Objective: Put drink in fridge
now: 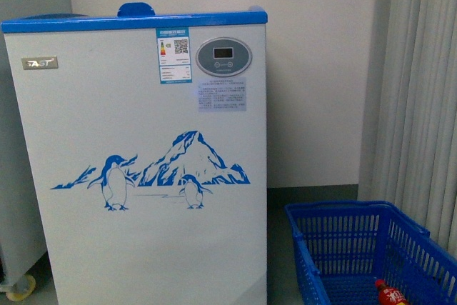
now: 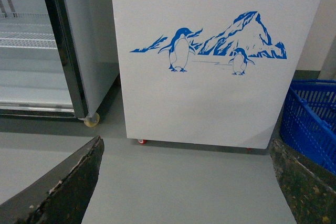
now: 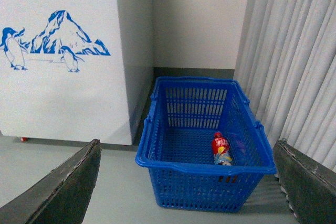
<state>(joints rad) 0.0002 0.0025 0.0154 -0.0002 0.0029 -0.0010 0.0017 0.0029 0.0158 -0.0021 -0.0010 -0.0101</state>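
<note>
The drink (image 3: 221,149), a bottle with a red cap and red label, lies on the floor of a blue plastic shopping basket (image 3: 163,162); its red cap end (image 1: 389,293) peeks out at the bottom right of the front view. The fridge (image 1: 143,162), a white chest with blue rim, penguin decal and oval grey panel, stands left of the basket and fills the left wrist view (image 2: 220,93). My right gripper (image 3: 189,192) is open, its fingers framing the basket from in front. My left gripper (image 2: 186,187) is open over bare floor before the fridge.
Grey curtains (image 1: 421,91) hang behind and right of the basket. A glass-door cabinet (image 2: 37,51) with wire shelves stands left of the fridge on casters. A cream wall (image 1: 321,69) runs behind. Grey floor (image 2: 184,166) lies in front of both.
</note>
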